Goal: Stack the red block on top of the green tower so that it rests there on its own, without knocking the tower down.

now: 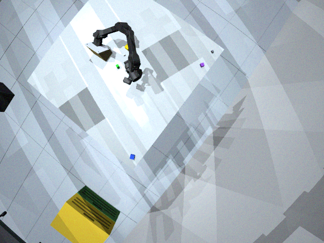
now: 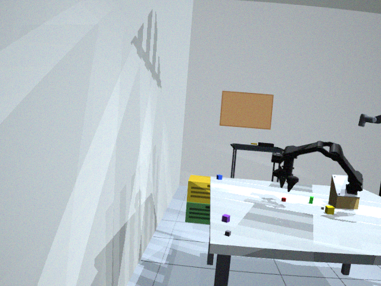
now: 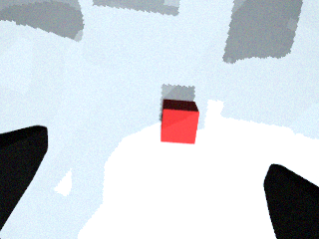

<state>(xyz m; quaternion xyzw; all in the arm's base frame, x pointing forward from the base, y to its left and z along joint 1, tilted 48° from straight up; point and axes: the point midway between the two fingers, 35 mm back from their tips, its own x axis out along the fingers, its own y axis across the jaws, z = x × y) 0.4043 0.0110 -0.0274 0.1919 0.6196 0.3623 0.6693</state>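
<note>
The red block [image 2: 283, 199] [image 3: 179, 122] lies flat on the white table [image 2: 277, 233]. In the wrist view it is a little ahead of the middle between my fingers. In the top view the arm hides it. The green tower [image 1: 117, 66] [image 2: 311, 199] stands upright a short way from the red block, towards the arm's base. My gripper [image 1: 129, 79] [image 2: 286, 186] [image 3: 159, 157] is open wide and empty. It hangs above the red block, well clear of it, with its fingers pointing down.
A yellow block [image 1: 126, 47] [image 2: 329, 209] lies near the arm's wedge base [image 1: 100, 52] [image 2: 343, 199]. A purple block [image 1: 202, 65] [image 2: 225, 218], a small dark grey block [image 1: 212, 51] [image 2: 227, 233] and a blue block [image 1: 132, 156] [image 2: 219, 177] lie near the table's edges. A yellow-green box [image 1: 86, 222] [image 2: 198, 199] stands beside the table.
</note>
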